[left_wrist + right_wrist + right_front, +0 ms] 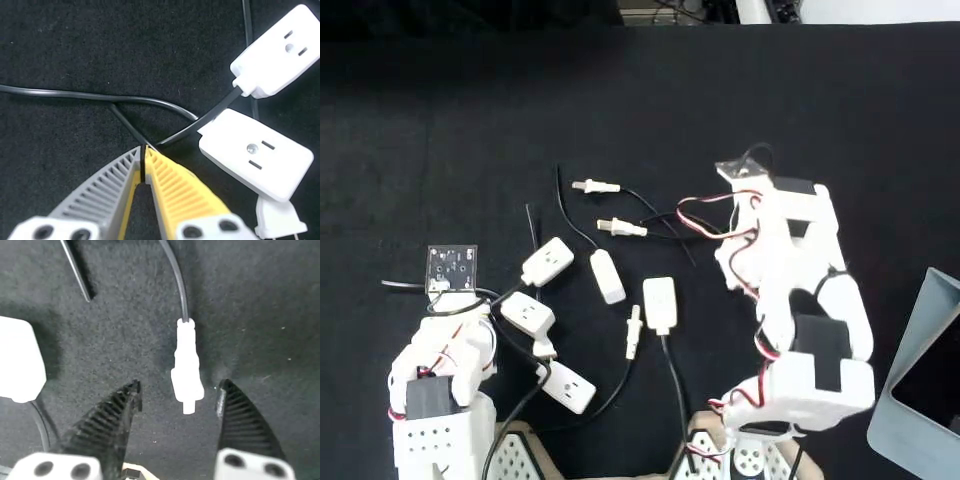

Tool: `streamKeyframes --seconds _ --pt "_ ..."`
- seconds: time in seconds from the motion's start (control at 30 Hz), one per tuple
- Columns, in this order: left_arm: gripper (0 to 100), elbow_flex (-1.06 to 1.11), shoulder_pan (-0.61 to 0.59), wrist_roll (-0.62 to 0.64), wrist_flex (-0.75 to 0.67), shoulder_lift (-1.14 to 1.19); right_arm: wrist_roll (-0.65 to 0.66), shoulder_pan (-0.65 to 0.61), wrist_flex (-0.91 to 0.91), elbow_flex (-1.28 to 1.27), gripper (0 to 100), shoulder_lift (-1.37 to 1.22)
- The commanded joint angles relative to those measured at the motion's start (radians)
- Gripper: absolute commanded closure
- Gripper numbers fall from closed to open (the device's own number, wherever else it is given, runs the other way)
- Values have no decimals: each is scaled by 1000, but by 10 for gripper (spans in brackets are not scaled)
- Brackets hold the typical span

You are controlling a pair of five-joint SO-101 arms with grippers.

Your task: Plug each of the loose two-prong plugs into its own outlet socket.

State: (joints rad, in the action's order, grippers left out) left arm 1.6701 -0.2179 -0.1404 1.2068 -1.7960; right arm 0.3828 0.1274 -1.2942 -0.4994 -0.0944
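High view: the black surface [470, 120] carries loose parts around its centre. One plug [595, 186] lies at eleven o'clock, a second plug [620, 228] just by the centre, and a third plug [633, 332] at six o'clock, just beside a lone socket [660, 303]. More sockets are grouped at eight o'clock, near the left arm [445, 380]. The right arm [800, 300] stands at four o'clock. I see no plug seated in a socket.

Left wrist view: the left claw [144, 150] is pressed together and pinches a thin black cord [127, 125] at its tips. Near it lie a far socket [277, 50] and a near socket [255, 155], both with the slots facing up.

Right wrist view: the right claw [178, 387] is spread wide. A white plug [186, 370] lies on the surface between its fingers and touches neither. Its cord leads away from the claw. A white socket block [17, 360] lies apart at one side.

I judge that the step in hand is the first grasp of this plug. The next move calls for lowering the right claw and closing it on the plug body, not on the cord or the prongs. After that the prongs must be lined up with the slots of a free socket, while the left claw perhaps steadies that socket by its cord.
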Motion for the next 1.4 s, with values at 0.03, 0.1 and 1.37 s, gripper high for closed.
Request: streamKeyframes --seconds 0.03,0.1,1.37 --pt "970 -19 -16 -11 -18 -5 -3 0 -3 79 755 -35" --pt "970 -19 -16 -11 -18 -5 -5 8 -5 111 755 -58" --pt "970 -79 -16 -3 -18 -5 17 -29 -325 297 987 255"
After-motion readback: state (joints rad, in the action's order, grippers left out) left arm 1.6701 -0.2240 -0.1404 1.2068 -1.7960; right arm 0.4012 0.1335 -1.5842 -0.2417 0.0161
